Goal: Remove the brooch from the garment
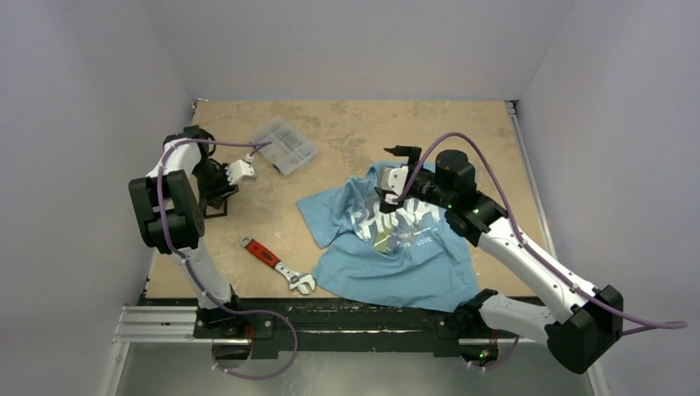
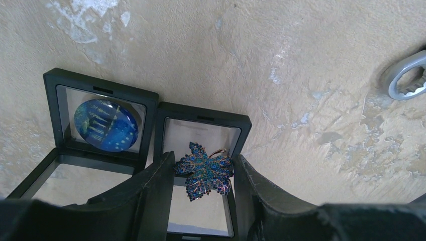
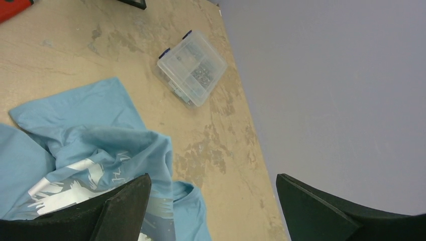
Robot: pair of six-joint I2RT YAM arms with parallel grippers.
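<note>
A blue jewelled leaf-shaped brooch (image 2: 205, 169) sits pinched between the two black fingers of my left gripper (image 2: 204, 163), just above an open black display box (image 2: 203, 112) with a white inside. In the top view the left gripper (image 1: 241, 172) is at the table's left side, far from the garment. The garment (image 1: 396, 239), a light blue T-shirt with white lettering, lies crumpled at centre right. My right gripper (image 1: 394, 175) hovers open over its collar end; in the right wrist view the right gripper (image 3: 212, 176) has nothing between its fingers, and the garment (image 3: 100, 140) lies below its left finger.
A second black display box (image 2: 100, 84) holding a round blue piece (image 2: 105, 124) stands left of the first. A clear plastic organiser (image 1: 283, 145) lies at the back left. A red-handled adjustable wrench (image 1: 276, 265) lies near the front edge, with the ring at its handle's end in the left wrist view.
</note>
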